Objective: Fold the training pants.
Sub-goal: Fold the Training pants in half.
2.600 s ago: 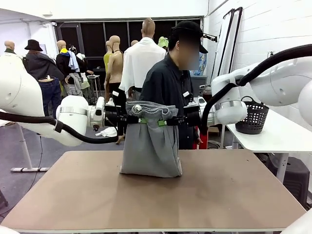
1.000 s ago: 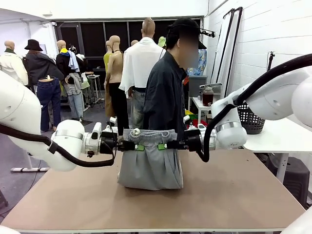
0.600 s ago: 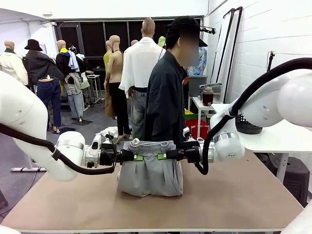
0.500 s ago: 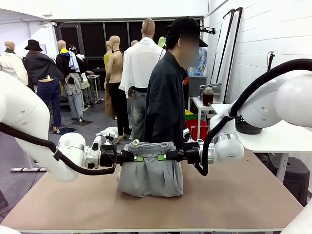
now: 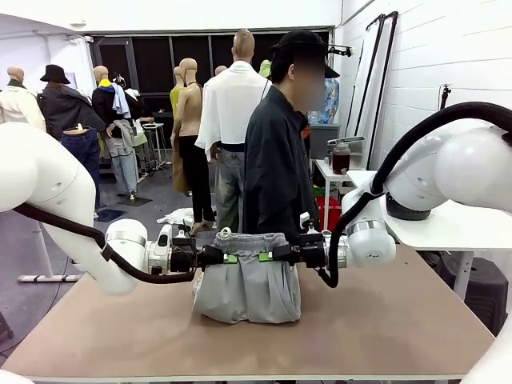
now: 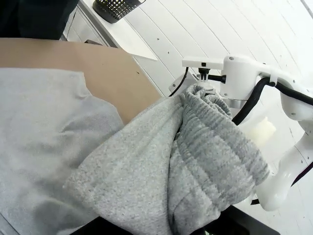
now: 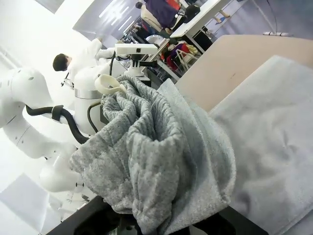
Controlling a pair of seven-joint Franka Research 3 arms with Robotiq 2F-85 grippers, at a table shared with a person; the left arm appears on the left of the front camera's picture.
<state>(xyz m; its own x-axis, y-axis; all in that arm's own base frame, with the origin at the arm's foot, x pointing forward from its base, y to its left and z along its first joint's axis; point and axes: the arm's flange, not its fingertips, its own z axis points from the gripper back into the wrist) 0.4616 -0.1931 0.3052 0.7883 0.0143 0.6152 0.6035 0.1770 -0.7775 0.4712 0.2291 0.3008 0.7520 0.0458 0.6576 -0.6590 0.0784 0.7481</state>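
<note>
Claw positions: the left claw (image 5: 222, 258) and right claw (image 5: 272, 257) each clamped one end of the waistband of the training pants (image 5: 248, 282), whose lower part was bunched on the table (image 5: 384, 320). For a flat fold, both should descend evenly with the waistband taut.

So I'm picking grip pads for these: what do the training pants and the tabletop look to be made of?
The training pants look like soft grey jersey knit: matte, slightly fuzzy, ribbed at the gathered waistband, slumping in loose folds. The table looks like smooth matte brown board, possibly laminate or fibreboard; no grain or gloss shows.
</note>
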